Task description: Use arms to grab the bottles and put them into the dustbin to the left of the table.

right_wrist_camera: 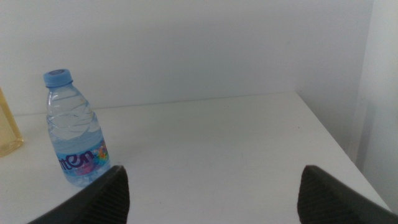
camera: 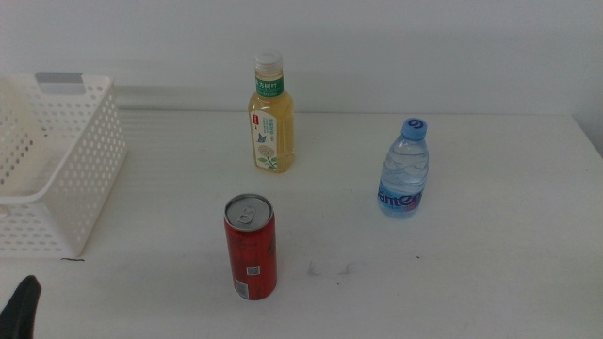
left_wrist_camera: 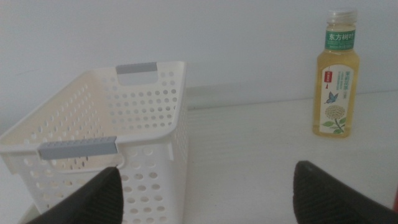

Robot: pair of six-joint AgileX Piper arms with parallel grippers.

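Both pairs of dark, matte jaws stand wide apart and hold nothing: the left gripper [left_wrist_camera: 208, 193] hangs low at the near left corner of the table, facing the basket and the tea bottle, and only a black tip of it shows in the middle view; the right gripper [right_wrist_camera: 211, 193] waits at the near right, out of the middle view, looking past the water bottle toward the table's far right edge. Neither touches anything. On the large, plain white tabletop [camera: 471, 273], smooth apart from a few small dark scuffs, three drinks stand upright and well apart. At the back is the yellowish plastic tea bottle with a ribbed white cap and a green label [camera: 271, 118], square-shouldered and translucent. To its right, nearer, is the small clear water bottle with a pale blue cap and blue label [camera: 405, 171], its sides ridged. Nearest, left of centre, stands the red metal drink can [camera: 250, 248], cylindrical, with a silver lid and pull tab. The white rectangular plastic basket with perforated sides [camera: 75, 160] sits on the table's left end, a grey strip on its rim, its walls thin and dotted with round holes.
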